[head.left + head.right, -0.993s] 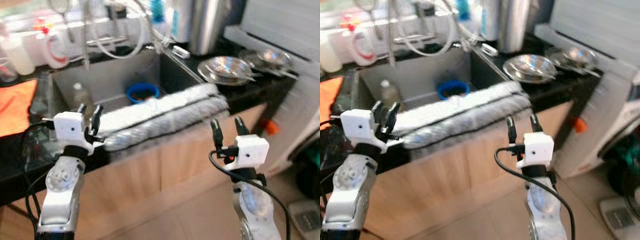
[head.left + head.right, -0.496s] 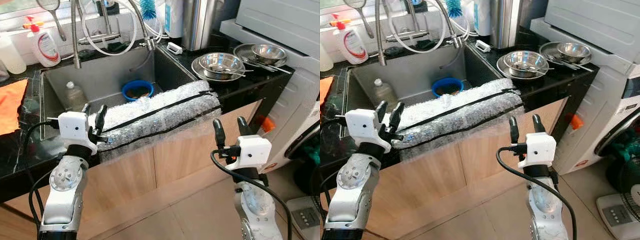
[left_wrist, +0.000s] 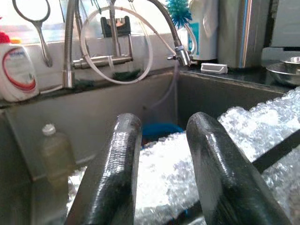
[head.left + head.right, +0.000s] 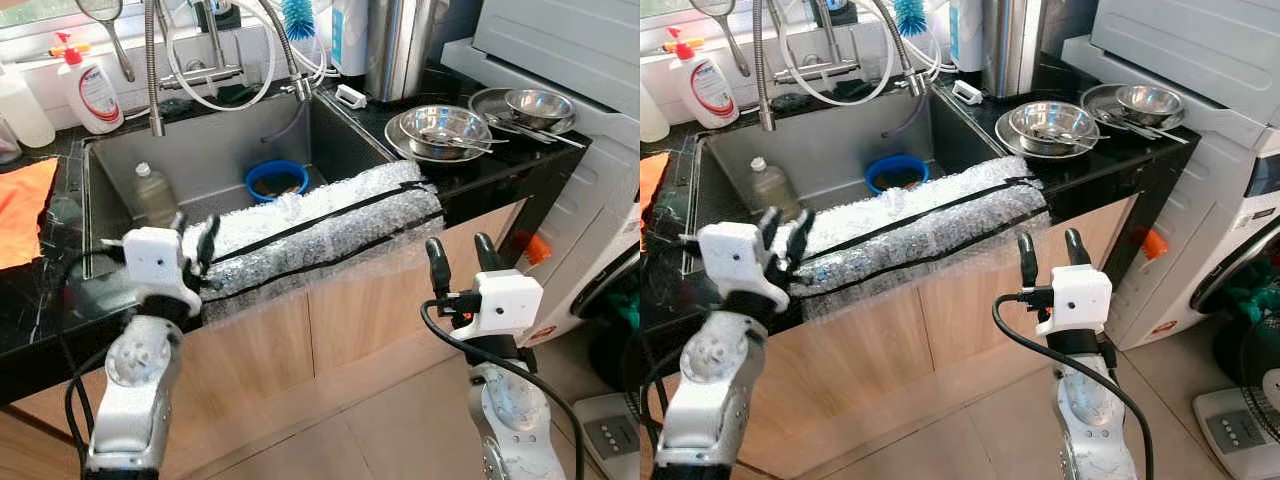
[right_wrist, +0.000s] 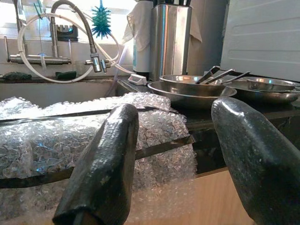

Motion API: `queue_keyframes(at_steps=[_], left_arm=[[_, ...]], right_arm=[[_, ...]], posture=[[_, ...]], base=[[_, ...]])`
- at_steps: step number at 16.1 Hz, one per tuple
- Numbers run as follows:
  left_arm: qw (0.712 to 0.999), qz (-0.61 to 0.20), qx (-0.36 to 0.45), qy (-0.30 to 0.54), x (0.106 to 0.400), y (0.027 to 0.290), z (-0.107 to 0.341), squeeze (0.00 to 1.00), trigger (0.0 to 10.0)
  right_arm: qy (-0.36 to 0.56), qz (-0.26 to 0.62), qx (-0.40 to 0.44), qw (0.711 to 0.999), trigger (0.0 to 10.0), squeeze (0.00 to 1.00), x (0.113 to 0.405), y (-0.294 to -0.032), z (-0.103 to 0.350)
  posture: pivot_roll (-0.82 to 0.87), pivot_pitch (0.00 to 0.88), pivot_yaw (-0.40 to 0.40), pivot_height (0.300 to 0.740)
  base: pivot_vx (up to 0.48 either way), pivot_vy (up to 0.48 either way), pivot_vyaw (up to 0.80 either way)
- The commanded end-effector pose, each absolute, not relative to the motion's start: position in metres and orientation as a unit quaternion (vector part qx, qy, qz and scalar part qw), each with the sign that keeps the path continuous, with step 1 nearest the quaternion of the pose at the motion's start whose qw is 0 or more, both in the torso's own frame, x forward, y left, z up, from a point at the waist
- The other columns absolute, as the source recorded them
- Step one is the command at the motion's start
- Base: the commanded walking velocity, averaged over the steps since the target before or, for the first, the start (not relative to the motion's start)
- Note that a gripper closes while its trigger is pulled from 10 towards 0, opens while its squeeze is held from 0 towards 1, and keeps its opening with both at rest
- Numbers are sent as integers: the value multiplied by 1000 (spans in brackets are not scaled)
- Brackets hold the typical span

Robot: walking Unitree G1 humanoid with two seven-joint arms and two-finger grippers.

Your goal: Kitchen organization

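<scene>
Bubble-wrap roll (image 4: 320,232) across sink (image 4: 120,170) front, both tools (image 4: 193,240) (image 4: 461,252) open

Shiny bubble-wrap roll (image 4: 320,235), brushed steel sink (image 4: 200,150), glossy black countertop (image 4: 500,170).

I can't see the near edge of the sink (image 4: 100,200); the bubble wrap roll (image 4: 320,235) covers it. The orange cloth (image 4: 20,215) is cut off by the frame's left edge, and the bottle label (image 4: 95,90) is too small to read.
</scene>
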State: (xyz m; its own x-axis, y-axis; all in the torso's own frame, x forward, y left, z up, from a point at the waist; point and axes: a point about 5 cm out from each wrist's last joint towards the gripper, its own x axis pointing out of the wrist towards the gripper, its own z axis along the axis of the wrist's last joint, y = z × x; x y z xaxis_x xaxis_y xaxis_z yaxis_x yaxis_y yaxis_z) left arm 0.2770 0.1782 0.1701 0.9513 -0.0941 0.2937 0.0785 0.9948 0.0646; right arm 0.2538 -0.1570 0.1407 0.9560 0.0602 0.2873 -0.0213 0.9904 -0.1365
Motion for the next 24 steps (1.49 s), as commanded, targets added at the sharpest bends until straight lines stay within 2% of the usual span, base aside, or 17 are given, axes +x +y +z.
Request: queue_keyframes(at_steps=[1,5,19,24], left_arm=[[987,-45,27,-154,275,178,172,0,10000],[987,-42,26,-150,274,179,169,0,10000],[986,-53,28,-156,276,174,171,0,10000],[986,-51,30,-155,277,175,171,0,10000]], right_arm=[[-159,24,-67,985,10000,0,254,-155,146],[-160,27,-67,984,10000,0,254,-154,146],[-156,24,-63,985,10000,0,252,-155,145],[-156,24,-63,985,10000,0,252,-155,145]], posture=[[-96,14,56,740],[-98,4,57,740],[-98,14,59,740],[-96,19,57,740]], base=[[0,0,0],[61,0,0],[304,0,0],[0,0,0]])
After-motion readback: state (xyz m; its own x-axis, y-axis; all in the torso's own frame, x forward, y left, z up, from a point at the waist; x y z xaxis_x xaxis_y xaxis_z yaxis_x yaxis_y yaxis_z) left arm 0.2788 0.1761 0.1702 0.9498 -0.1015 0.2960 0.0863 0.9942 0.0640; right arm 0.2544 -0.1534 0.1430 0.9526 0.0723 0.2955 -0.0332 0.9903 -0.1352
